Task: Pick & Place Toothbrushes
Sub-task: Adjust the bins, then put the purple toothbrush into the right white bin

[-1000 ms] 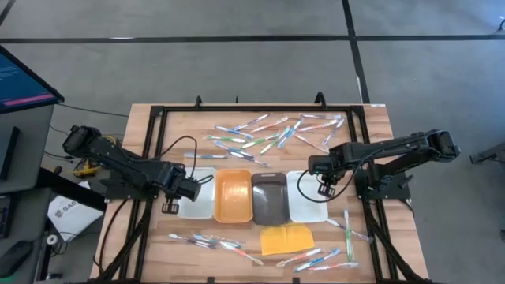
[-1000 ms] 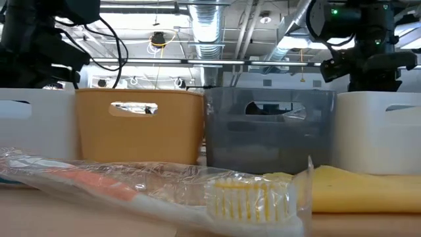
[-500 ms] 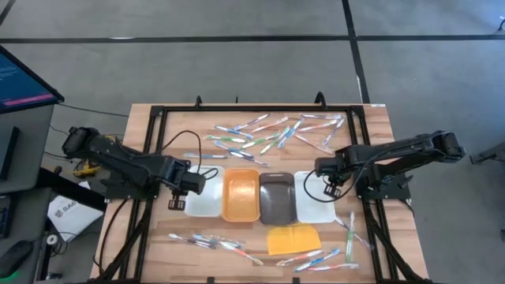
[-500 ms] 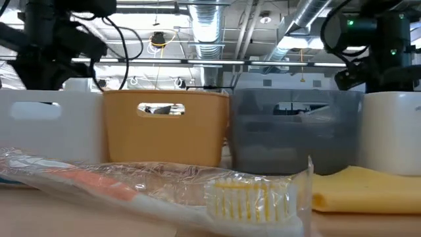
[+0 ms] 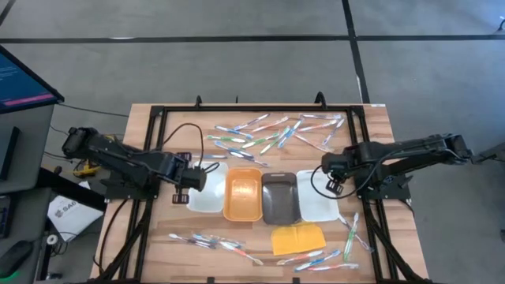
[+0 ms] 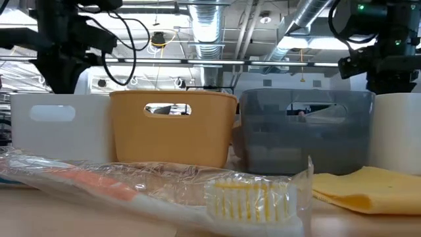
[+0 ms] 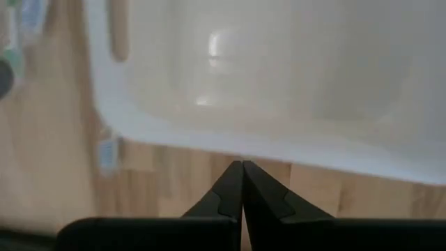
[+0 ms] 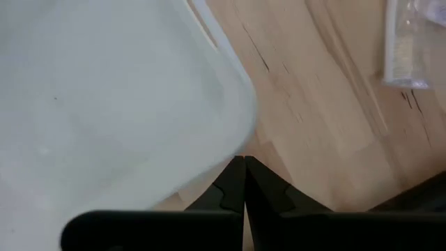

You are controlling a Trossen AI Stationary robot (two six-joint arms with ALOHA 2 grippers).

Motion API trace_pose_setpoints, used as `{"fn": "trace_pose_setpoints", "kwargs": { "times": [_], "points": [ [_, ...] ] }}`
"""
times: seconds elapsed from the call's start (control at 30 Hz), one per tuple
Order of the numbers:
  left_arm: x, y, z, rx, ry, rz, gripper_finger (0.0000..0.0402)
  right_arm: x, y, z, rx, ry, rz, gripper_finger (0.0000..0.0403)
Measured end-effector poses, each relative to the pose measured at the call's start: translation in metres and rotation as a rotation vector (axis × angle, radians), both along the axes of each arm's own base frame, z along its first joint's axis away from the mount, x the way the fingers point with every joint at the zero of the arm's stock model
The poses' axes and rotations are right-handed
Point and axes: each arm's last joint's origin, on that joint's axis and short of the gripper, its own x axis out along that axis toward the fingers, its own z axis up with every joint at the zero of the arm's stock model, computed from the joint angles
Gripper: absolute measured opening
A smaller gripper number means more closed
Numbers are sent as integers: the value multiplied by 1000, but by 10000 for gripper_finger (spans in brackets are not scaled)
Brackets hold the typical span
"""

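Both arms flank the tray row mid-frame, fingers pressed together and empty.

Left gripper (image 5: 192,178) sits at the outer edge of the left white tray (image 5: 207,189); right gripper (image 5: 334,175) is at the outer edge of the right white tray (image 5: 317,199). Four trays stand in a touching row: white, orange tray (image 5: 243,195), grey tray (image 5: 279,197), white. Open wood lies on the bench (image 5: 177,130) at upper left of the tabletop and between row and lower clusters. Toothbrushes (image 5: 272,134) scatter in a band above the row, the lowest close to it; a smaller group (image 5: 215,243) lies lower left, more (image 5: 331,256) lower right around the yellow pad (image 5: 297,237); exact count unreadable. Low view: one wrapped toothbrush (image 6: 151,187) lies across the foreground, ceiling ducts (image 6: 209,29) behind. A monitor (image 5: 22,79) sits at the frame's upper left, grey floor (image 5: 237,63) beyond the bench.
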Motion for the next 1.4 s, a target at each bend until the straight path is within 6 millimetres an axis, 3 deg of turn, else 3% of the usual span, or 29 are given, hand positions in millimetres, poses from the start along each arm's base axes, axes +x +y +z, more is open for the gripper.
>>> {"fn": "trace_pose_setpoints", "kwargs": {
  "times": [0.27,0.5,0.73,0.9,1.17,1.4],
  "points": [
    [2,-1,6,-12,-18,17,1,0,0,0,1,-3,-9,0],
    [4,6,9,205,-67,23,1,0,-3,1,-76,-3,-26,0],
    [10,13,12,248,-128,25,1,5,-7,12,-149,-45,-36,0],
    [13,12,23,230,-276,20,1,11,-7,26,-212,-94,-19,0],
    [10,12,60,163,-638,5,3,23,-6,39,-285,-210,43,0],
    [6,10,85,72,-854,-68,3,23,-5,50,-296,-342,55,0]
  ]
}}
